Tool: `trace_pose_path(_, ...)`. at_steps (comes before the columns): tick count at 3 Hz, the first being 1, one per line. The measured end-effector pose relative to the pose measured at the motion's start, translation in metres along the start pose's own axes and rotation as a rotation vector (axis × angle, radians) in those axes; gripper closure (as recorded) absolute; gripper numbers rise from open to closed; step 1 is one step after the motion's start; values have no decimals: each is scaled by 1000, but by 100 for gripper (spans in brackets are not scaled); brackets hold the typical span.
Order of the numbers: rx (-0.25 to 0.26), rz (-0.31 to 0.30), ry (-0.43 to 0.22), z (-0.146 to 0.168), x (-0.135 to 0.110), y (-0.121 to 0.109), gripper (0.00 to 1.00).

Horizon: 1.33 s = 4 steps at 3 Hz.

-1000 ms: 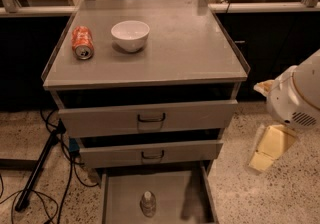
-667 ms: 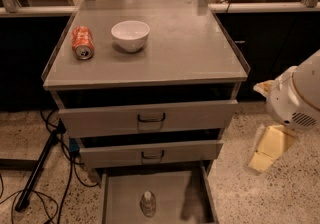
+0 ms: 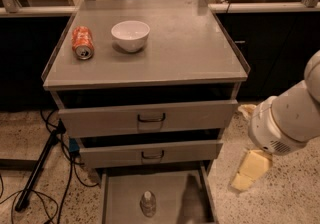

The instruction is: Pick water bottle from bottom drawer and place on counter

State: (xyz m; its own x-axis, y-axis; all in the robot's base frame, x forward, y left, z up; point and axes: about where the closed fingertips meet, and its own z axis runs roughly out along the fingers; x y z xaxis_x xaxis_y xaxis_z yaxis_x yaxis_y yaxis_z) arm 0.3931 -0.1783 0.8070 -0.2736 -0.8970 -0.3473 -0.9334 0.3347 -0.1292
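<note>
The gripper (image 3: 250,170), a pale yellowish piece, hangs below the arm's rounded white body (image 3: 282,118). It hovers over the speckled floor (image 3: 280,203), outside the cabinet's right front corner as the camera sees it. The gripper is fully open, and it holds nothing that shows.

The water bottle (image 3: 148,203) stands well apart from the gripper, off to its left in the view and somewhat lower. It is upright on the floor of the pulled-out bottom drawer (image 3: 120,198), about midway across it. The drawer's right wall lies between bottle and gripper. A dark shadow lies on the drawer floor between the bottle and that wall.

Up and to the left of the gripper, the middle drawer (image 3: 200,152) and the top drawer (image 3: 200,115) each stand slightly pulled out. Higher still is the tabletop (image 3: 190,53). Farthest from the gripper, at the tabletop's left end, a white bowl (image 3: 130,35) sits upright and an orange can (image 3: 82,43) lies on its side just beyond it.

Against a second ago, the gripper and arm have come down and leftward, closer to the open drawer. The bottle, bowl, can and all three drawers keep their places.
</note>
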Motion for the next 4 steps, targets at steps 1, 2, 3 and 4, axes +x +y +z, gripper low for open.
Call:
trace_pose_path(1,4,7,-14,34,7,6,0)
trace_pose_path(2,-10,23,-25,70,14,11,0)
trace_pose_path(3,-10,23,-26,70,14,11,0)
trace_pose_path(4,-42,29,-71,102,20,23,0)
